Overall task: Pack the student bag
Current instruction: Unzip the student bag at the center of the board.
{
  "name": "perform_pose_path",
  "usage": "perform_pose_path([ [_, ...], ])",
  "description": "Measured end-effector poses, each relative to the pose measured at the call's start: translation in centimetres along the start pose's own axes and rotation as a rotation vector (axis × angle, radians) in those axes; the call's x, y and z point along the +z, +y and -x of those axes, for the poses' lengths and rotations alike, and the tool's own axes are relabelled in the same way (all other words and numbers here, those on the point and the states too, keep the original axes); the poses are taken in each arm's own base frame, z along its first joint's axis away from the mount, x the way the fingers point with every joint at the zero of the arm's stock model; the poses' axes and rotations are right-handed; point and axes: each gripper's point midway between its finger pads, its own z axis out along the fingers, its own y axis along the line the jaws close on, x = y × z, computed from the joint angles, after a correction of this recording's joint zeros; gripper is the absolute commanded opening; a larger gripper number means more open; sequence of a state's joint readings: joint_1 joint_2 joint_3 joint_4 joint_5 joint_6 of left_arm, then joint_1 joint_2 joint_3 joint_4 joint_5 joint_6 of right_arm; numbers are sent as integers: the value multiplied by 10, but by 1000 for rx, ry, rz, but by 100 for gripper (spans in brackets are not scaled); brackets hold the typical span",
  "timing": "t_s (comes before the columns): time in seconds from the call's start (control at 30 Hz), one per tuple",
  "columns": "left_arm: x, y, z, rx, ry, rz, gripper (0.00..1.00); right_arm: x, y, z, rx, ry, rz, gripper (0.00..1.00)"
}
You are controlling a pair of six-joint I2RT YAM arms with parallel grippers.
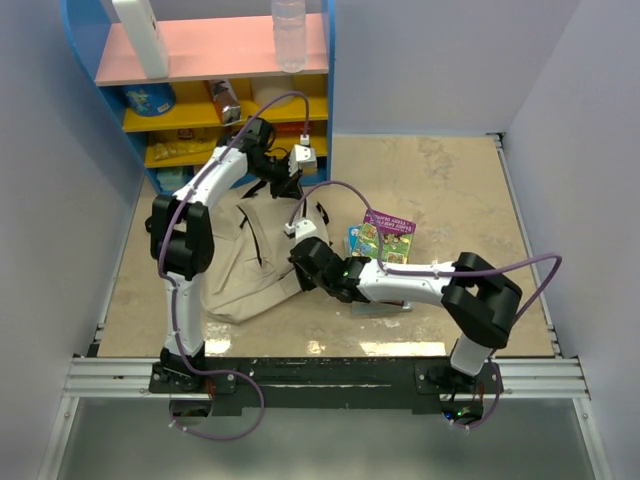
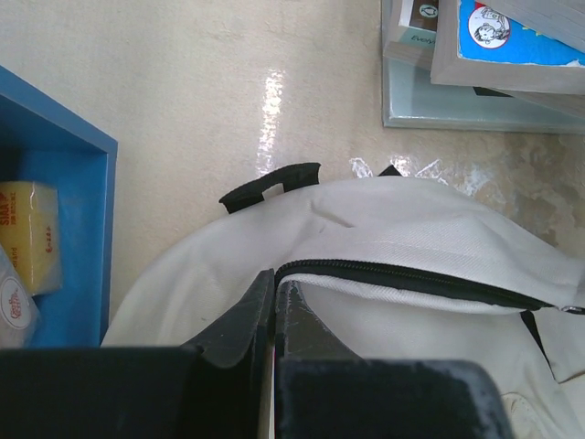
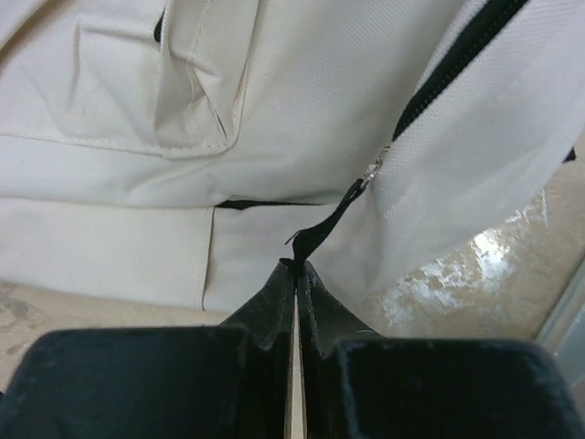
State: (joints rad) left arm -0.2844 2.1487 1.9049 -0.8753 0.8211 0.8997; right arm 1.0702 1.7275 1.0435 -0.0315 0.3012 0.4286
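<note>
The bag (image 1: 240,275) lies on the table (image 1: 450,190) beside the books (image 1: 385,240). The right gripper (image 3: 294,267) pinches the zipper pull (image 3: 322,230). The left gripper (image 2: 274,279) is squeezed together, maybe on cloth. Pull slowly along the zipper (image 2: 411,273), keeping the bag still.

open table (image 1: 450,180) right of books (image 1: 385,240), student bag (image 1: 245,265) filling left, shelf unit (image 1: 200,60) blocking behind

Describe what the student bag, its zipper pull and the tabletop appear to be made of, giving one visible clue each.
The student bag: woven cream fabric, matte; fine weave, folds and stitched seams show. The zipper pull: probably black webbing tape; thin, limp, on a shiny metal-looking clip. The tabletop: hard, glossy, mottled beige, perhaps laminate or stone; light glares off it.
</note>
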Motion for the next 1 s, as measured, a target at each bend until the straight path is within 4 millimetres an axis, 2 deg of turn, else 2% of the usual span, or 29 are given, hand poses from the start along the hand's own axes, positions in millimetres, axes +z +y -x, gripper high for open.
perform_pose_path([
  [0.2,4,-3,2,7,3,-8,0,-10,-10,-9,-1,4,-19,0],
  [0.33,6,-6,4,12,3,-15,0,-7,-7,-11,-3,14,-8,0],
  [0.4,8,-7,6,15,3,-19,0,4,6,-6,-4,23,24,0],
  [0.5,11,-11,7,12,6,-28,0,29,38,13,-25,8,81,0],
  [0.57,12,-16,7,-2,14,-43,0,38,55,19,-47,-5,114,0],
  [0.73,13,-30,2,-52,38,-77,0,44,80,8,-98,3,176,0],
  [0.8,14,-24,6,-30,22,-63,0,43,101,-6,-122,35,248,0],
  [0.83,15,-21,10,-15,11,-54,0,42,110,-12,-135,51,277,8],
  [0.87,15,-18,13,-2,1,-48,0,40,120,-20,-151,66,302,28],
  [0.93,16,-17,17,15,-13,-45,0,33,132,-32,-176,91,330,42],
  [0.97,16,-17,17,21,-16,-48,0,29,136,-34,-187,91,338,54],
  [1.0,16,-18,18,27,-18,-52,0,25,136,-35,-194,89,341,57],
])
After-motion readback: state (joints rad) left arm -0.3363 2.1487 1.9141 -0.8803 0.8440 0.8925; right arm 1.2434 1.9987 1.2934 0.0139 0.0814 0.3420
